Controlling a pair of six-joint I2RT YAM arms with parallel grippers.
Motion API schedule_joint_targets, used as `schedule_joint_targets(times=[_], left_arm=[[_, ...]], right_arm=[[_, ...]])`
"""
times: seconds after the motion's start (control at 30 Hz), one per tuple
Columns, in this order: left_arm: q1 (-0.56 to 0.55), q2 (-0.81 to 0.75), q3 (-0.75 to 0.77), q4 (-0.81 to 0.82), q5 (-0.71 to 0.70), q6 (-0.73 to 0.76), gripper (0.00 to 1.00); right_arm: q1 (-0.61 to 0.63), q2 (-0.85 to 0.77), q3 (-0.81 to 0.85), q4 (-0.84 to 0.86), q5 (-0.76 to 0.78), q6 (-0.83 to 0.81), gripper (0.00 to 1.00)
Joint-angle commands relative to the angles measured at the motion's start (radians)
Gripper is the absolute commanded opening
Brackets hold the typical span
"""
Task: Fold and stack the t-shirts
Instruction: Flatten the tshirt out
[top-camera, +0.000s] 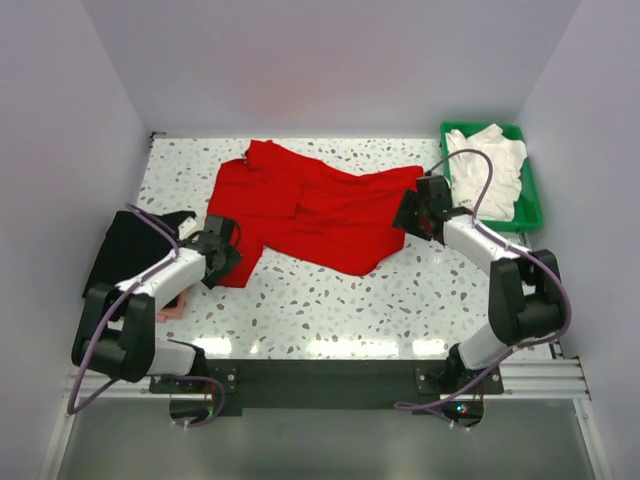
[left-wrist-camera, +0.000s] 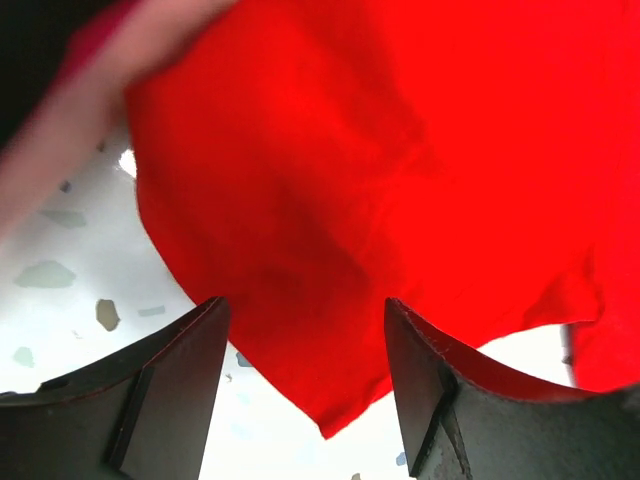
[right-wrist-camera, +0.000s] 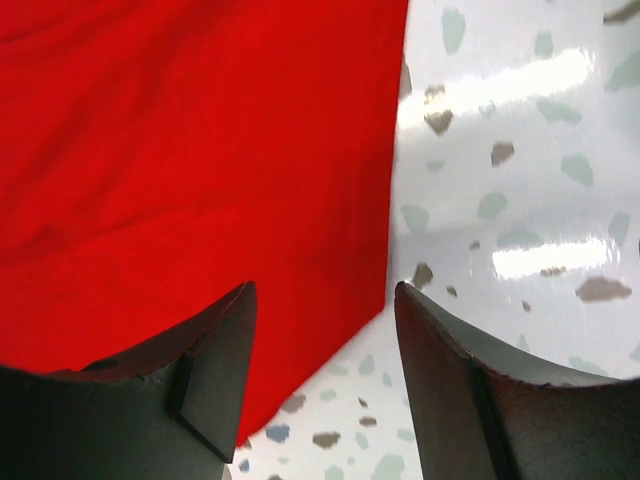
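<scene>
A bright red t-shirt (top-camera: 320, 205) lies crumpled and spread across the middle of the speckled table. My left gripper (top-camera: 224, 246) is open at the shirt's near left corner. In the left wrist view that red corner (left-wrist-camera: 330, 200) hangs between the open jaws of the gripper (left-wrist-camera: 303, 305). My right gripper (top-camera: 410, 213) is open at the shirt's right edge. In the right wrist view the shirt's corner (right-wrist-camera: 180, 130) lies between and under the jaws of the gripper (right-wrist-camera: 325, 290). A black t-shirt (top-camera: 122, 250) lies at the left. White t-shirts (top-camera: 487, 168) lie in the tray.
The green plastic tray (top-camera: 532, 200) stands at the back right corner. A small pink thing (top-camera: 172, 311) lies beside the left arm near the black shirt. White walls close in the table (top-camera: 330, 300) on three sides.
</scene>
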Motion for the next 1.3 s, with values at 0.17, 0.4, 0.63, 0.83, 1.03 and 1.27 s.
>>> schedule_joint_targets(times=[0.17, 0.4, 0.63, 0.83, 1.03, 1.27], left_arm=[[-0.107, 0.127, 0.043, -0.022, -0.171, -0.11, 0.6], [-0.171, 0.187, 0.038, -0.039, -0.163, -0.149, 0.32], [-0.233, 0.113, -0.018, -0.048, -0.125, -0.162, 0.0], [-0.303, 0.015, -0.078, -0.079, -0.094, -0.202, 0.0], [-0.363, -0.068, -0.109, -0.122, -0.069, -0.227, 0.0], [-0.403, -0.166, -0.172, -0.127, -0.026, -0.238, 0.0]], right_arm=[[0.001, 0.215, 0.246, -0.042, 0.122, -0.035, 0.63], [0.001, 0.351, 0.348, -0.096, 0.151, -0.067, 0.62], [-0.017, 0.47, 0.472, -0.162, 0.174, -0.09, 0.46], [-0.053, 0.548, 0.61, -0.219, 0.168, -0.112, 0.21], [-0.089, 0.574, 0.727, -0.259, 0.177, -0.136, 0.13], [-0.12, 0.537, 0.741, -0.293, 0.17, -0.145, 0.36]])
